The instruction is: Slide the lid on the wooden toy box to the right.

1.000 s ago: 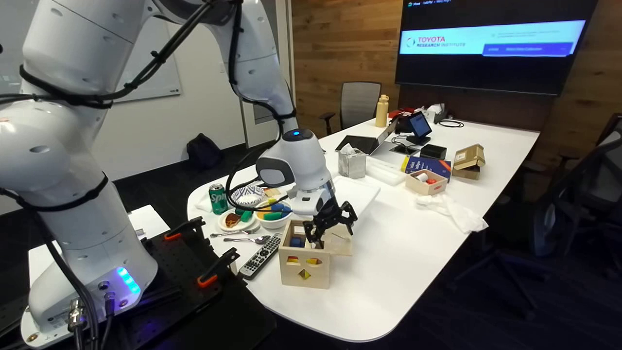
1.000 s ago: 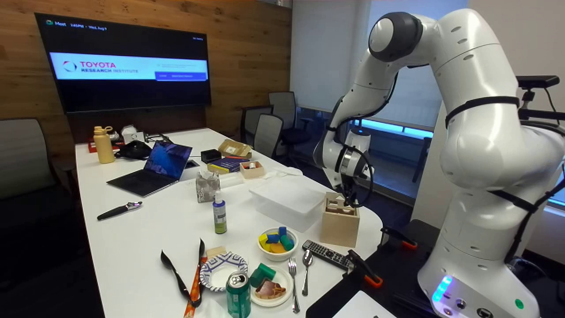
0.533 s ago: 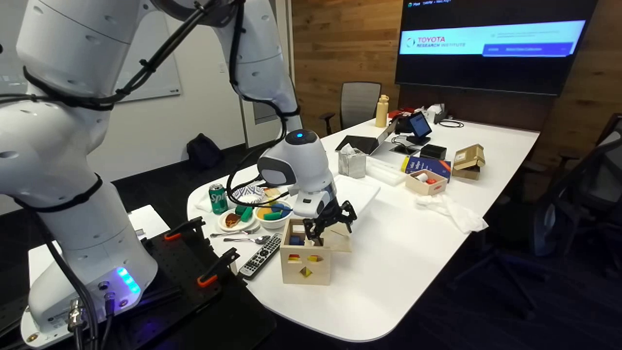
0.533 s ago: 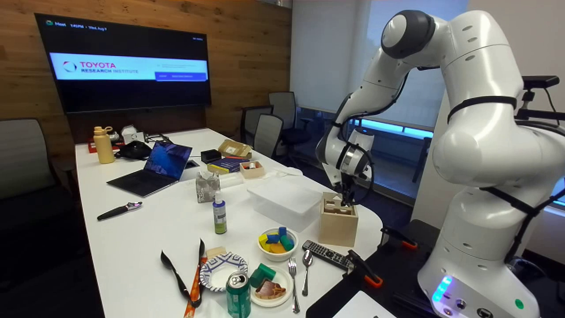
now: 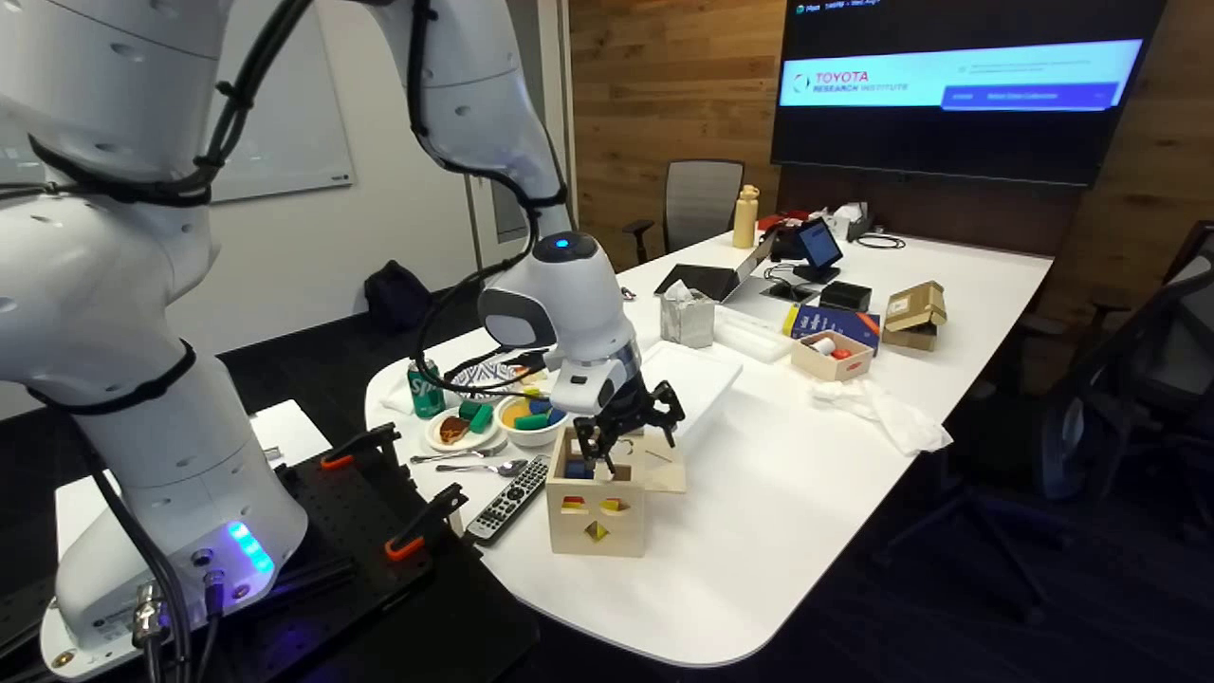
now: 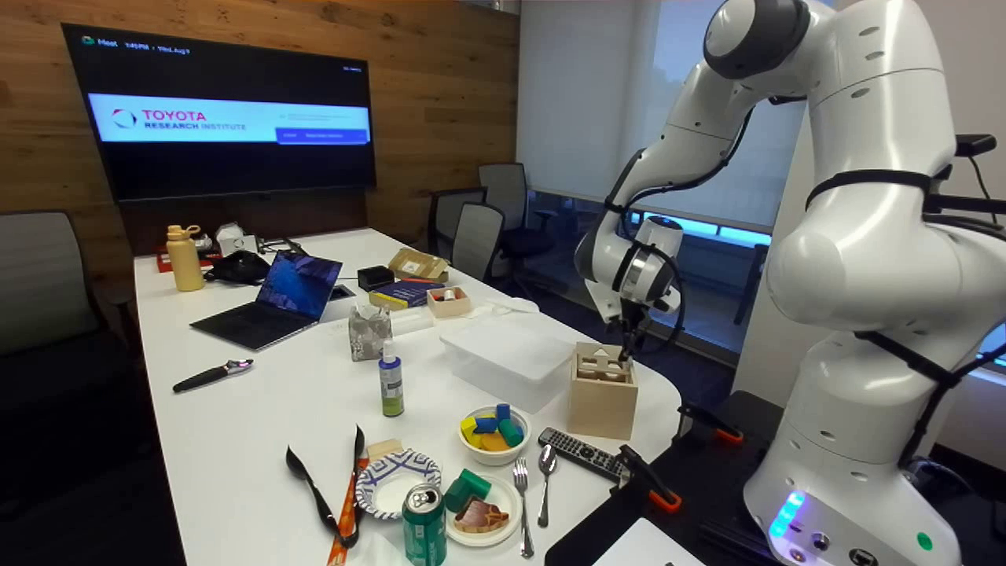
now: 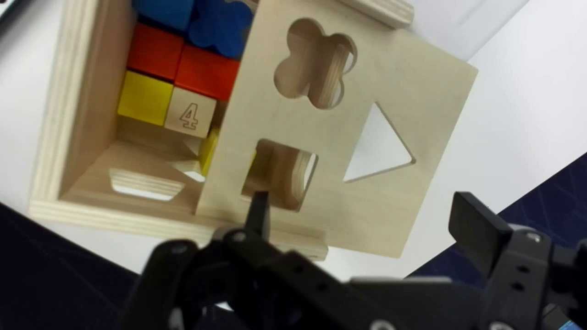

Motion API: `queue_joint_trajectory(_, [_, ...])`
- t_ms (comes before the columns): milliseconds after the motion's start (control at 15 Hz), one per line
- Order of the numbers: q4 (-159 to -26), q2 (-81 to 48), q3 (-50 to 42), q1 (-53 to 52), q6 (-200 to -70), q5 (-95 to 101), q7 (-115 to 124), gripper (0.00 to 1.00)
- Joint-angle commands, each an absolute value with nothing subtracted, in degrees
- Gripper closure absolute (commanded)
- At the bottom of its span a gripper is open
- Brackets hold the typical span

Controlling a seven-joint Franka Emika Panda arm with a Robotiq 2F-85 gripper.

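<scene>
Black gripper [image 7: 369, 220] first: its fingers are spread wide, nothing pinched between them. In the wrist view one fingertip [image 7: 260, 213] shows at 7 o'clock of the square cut-out [image 7: 279, 174] in the lid [image 7: 335, 128], and its partner hangs out past the lid's edge at 4 o'clock. Honestly can't tell whether that first tip touches the wood or floats above it.

The lid sits part-way out, sticking past the wooden toy box [image 5: 621, 533] at 3 o'clock, with roughly the 9 o'clock half of the box uncovered. Looks like thin plain wood, so I'd expect light, stiff, not very slippery and hard to hurt, but likely to bind in its rails if shoved crooked. I'd hook the cut-out's 3 o'clock wall, or draw the overhanging edge by its middle, straight toward 3.

Around it: coloured blocks [image 7: 156, 50] sit inside the box, and I doubt they reach high enough to snag anything. In an exterior view the white container [image 5: 702, 381] stands at 1 o'clock of the box, near enough that I'd watch the lid's far corner. The remote [image 5: 512, 498] lies at 9 and the bowl [image 5: 536, 438] at 11, so neither should block a push to 3.
</scene>
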State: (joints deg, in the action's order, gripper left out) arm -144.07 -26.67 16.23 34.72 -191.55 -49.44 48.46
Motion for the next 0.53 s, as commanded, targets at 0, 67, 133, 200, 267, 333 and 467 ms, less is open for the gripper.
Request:
queue_joint_trajectory(0, [-152.9,-13.4,20.5,35.8,-186.0,-49.2,46.5,0.00])
queue_joint_trajectory(67, [-154.4,-10.5,22.1,35.9,-184.6,-49.3,45.7,0.00])
queue_joint_trajectory(133, [-155.9,-7.6,23.2,35.5,-183.0,-49.2,44.8,0.00])
queue_joint_trajectory(200, [-157.3,-4.6,24.4,35.0,-180.8,-49.0,44.0,0.00])
queue_joint_trajectory(267, [-158.8,-1.6,24.8,33.8,-178.2,-48.4,43.3,0.00])
queue_joint_trajectory(333, [-160.3,1.5,25.2,33.0,-174.8,-47.3,43.3,0.00])
queue_joint_trajectory(467, [-162.9,7.6,25.5,31.7,-167.1,-41.8,45.9,0.00])
